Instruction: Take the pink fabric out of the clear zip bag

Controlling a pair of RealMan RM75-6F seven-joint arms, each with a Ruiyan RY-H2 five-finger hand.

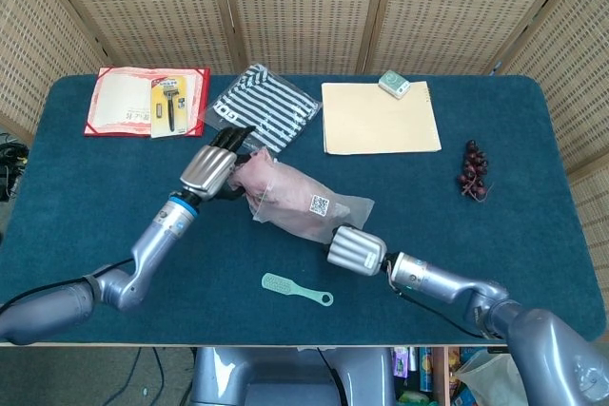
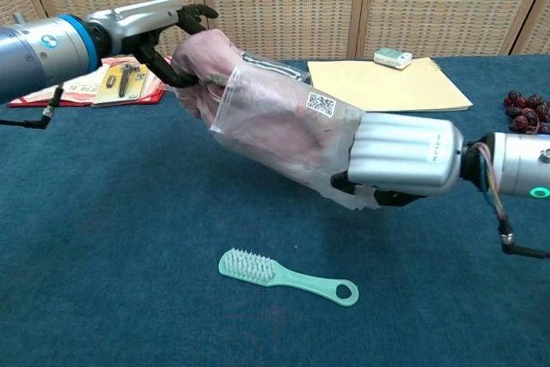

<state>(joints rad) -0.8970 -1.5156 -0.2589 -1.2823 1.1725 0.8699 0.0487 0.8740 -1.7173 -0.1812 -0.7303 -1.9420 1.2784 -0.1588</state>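
Left hand: reaches in from the left on a long silver arm with a blue wrist ring, back of the hand up, dark fingers curled over and under the pink fabric, gripping the bunched end that sticks out of the bag's mouth. In the head view the same hand sits at the upper-left end of the bundle.

Right hand: comes in from the right, ribbed silver back facing the chest camera, fingers tucked beneath and closed on the bottom end of the clear zip bag. In the head view this hand is at the lower-right end of the bag.

Clear zip bag: stretched between the two hands, tilted, higher at the left hand, held above the blue table. A square code label shows on its upper face, nearer the right hand. Most of the pink fabric lies inside the bag; a rounded wad stands clear of the mouth at the left hand.

Other items: green brush on the table below the bag, just in front of the right hand. Striped cloth beyond the left hand. Red folder with a razor pack to that hand's far left. Tan folder with a small box beyond the right hand. Grapes well apart to the right.
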